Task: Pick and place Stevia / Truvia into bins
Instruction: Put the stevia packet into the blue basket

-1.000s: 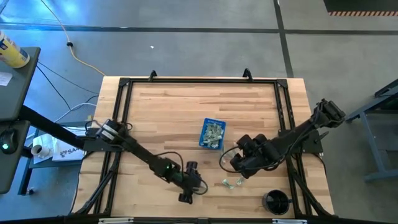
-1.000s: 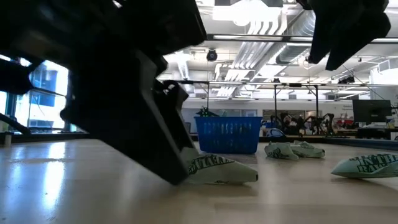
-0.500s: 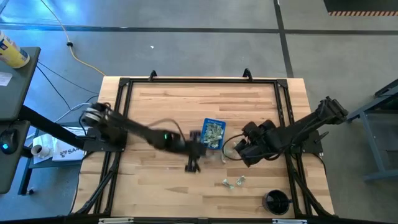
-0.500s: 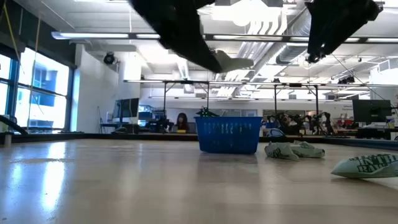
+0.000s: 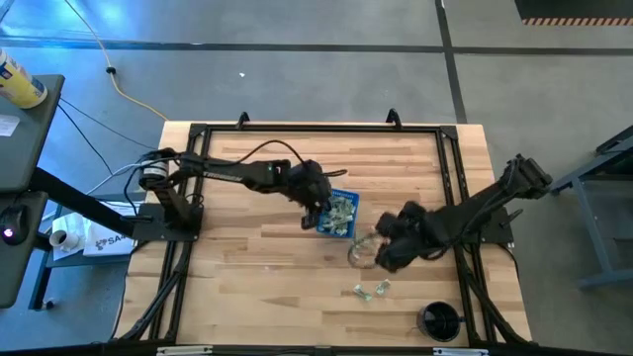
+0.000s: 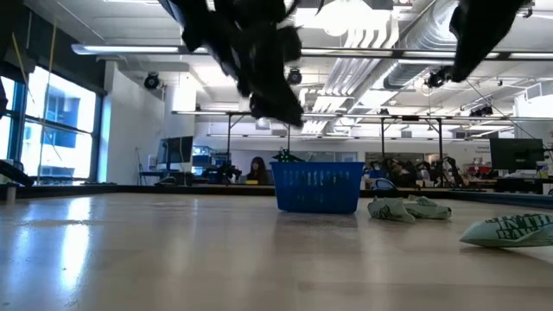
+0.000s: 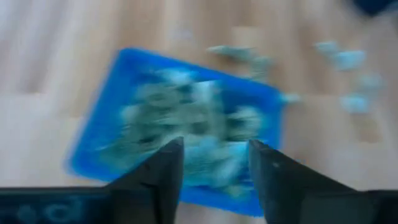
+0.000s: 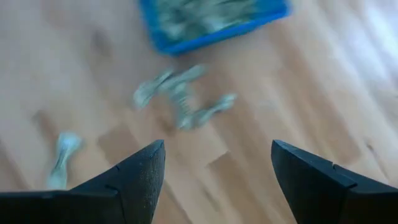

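— While hanging above the blue bin [image 5: 337,214], left hand [image 7: 211,146] spread open, with nothing seen between the fingers. Heaped sachets [image 7: 186,118] below, inside the bin.
— And the right hand [image 8: 217,144]?
— Also wide open and empty, hovering over a loose clump of sachets [image 8: 180,96] on the surface [image 5: 247,287], just beside the bin. Two more sachets [image 5: 371,290] farther off, toward the black cup [image 5: 439,320].
— Handling?
— Probably featherlight: thin, crumpled paper, soft, no stiffness to speak of. Likely to slide on the wood or fold flat under the fingers rather than rise between them.
— So where to grip?
— Best across a puffed, raised crease near the middle of one sachet, coming down on either side and pinching narrow. Poor purchase on edges lying flat. In the clump, some risk of lifting two at once or dragging a neighbour.
— Force?
— Little needed. Gentle closure probably enough; tearing unlikely but possible.
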